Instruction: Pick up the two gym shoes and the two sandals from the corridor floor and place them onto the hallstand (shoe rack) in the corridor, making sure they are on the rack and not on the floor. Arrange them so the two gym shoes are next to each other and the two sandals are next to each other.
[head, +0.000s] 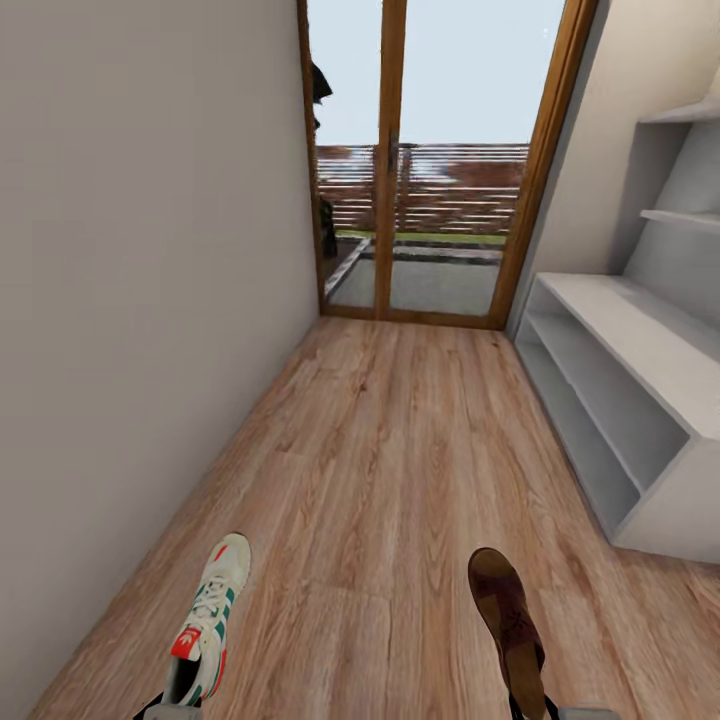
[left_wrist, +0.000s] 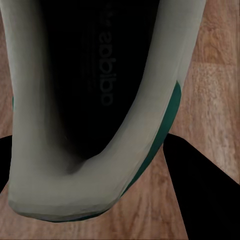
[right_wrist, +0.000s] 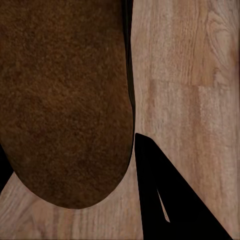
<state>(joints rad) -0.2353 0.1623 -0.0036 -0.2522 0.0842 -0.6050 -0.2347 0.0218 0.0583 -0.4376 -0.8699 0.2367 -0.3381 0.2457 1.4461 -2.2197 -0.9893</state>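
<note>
One gym shoe (head: 210, 625), white with green stripes and a red-orange tongue label, is held by its heel at the lower left of the head view, toe pointing forward. My left gripper (head: 170, 708) is shut on it; the left wrist view looks into its dark opening (left_wrist: 95, 90) between black fingers (left_wrist: 205, 195). One brown sandal (head: 508, 625) hangs at the lower right, with my right gripper (head: 535, 708) shut on its heel end. Its dark brown face (right_wrist: 65, 100) sits beside a black finger (right_wrist: 165, 195). The hallstand (head: 650, 350) stands along the right wall.
Wood-plank corridor floor (head: 400, 470) runs ahead to a glazed wooden door (head: 430, 170). A plain wall (head: 140, 300) closes the left side. The hallstand's bench top and two low shelves (head: 590, 420) are bare, with floating shelves (head: 685, 215) above.
</note>
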